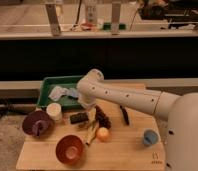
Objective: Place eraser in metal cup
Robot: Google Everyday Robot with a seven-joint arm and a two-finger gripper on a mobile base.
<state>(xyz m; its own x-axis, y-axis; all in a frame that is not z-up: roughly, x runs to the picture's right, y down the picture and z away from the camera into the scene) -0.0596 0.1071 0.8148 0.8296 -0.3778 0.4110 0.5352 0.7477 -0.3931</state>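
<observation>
While the eraser [79, 118] lies flat on the table [123, 156], near the white cup [54, 111] I take for its target, my tool [90, 107] hangs just above and right of it; open or closed, I cannot tell. I should drop squarely over the block and grip across its narrow width. The green tray [48, 85] holds pale blue items; the cup's inside is hidden.

The scene is dim and warm-toned. Light falls from above onto the wooden table [123, 152] and the white arm [132, 98], whose upper surface shows a pale sheen. A dark band crosses the middle of the frame. The gripper [91, 111], left of centre below the arm's bend, sits in the arm's shadow. Everything looks soft, with blurred edges throughout.
</observation>
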